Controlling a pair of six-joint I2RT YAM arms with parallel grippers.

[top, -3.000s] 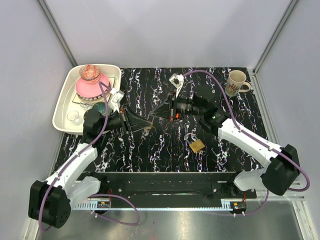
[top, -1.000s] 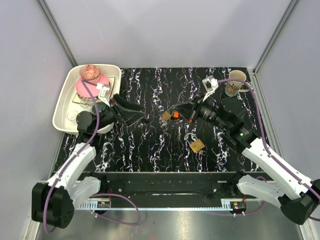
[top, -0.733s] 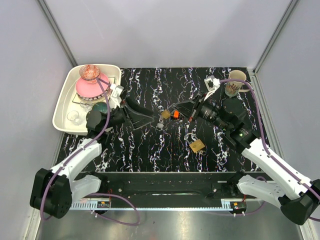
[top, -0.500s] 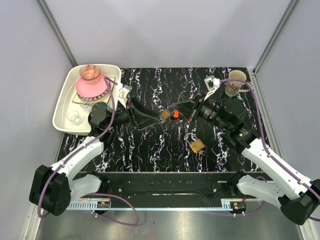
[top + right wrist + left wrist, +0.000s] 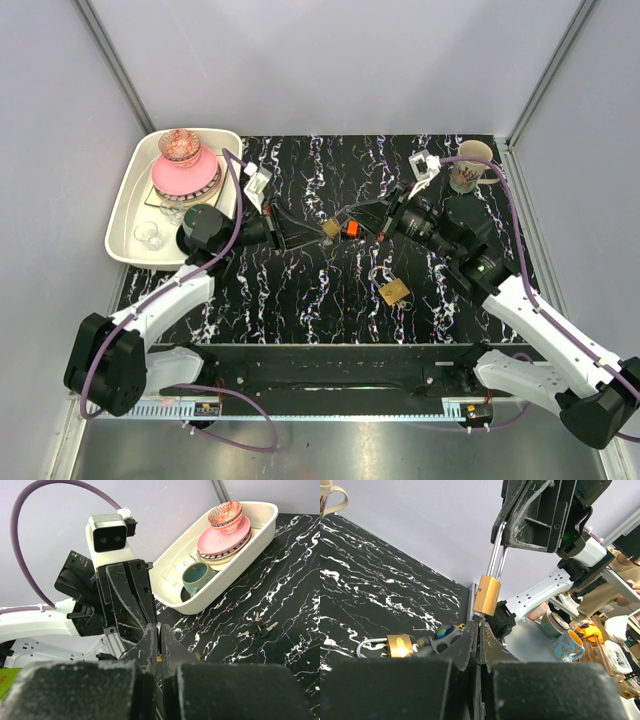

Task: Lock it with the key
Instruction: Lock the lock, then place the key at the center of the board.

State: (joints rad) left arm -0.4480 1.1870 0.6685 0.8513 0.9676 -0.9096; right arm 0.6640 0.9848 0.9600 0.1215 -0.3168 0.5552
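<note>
A brass padlock [image 5: 330,228] hangs in the air by its steel shackle from my right gripper [image 5: 364,222], which is shut on the shackle. In the left wrist view the padlock [image 5: 486,595] hangs just beyond my left gripper [image 5: 480,622]. That gripper is shut, with its tips at the padlock's bottom end [image 5: 312,234]. I cannot tell what is between its pads. The key's orange head [image 5: 350,229] shows only from above, just right of the padlock body at my right fingertips. I cannot tell whether it is held or lies on the table.
A second brass padlock [image 5: 393,291] lies on the black marbled table, also in the left wrist view [image 5: 400,645]. A small bunch of keys [image 5: 257,628] lies on the table. A white tray [image 5: 128,205] with bowls stands at the left. A mug [image 5: 468,168] stands at the back right.
My left gripper has moved right from beside the tray until its tips meet the padlock. My right arm swung right after three seconds ago and has held the padlock still for the last second.
</note>
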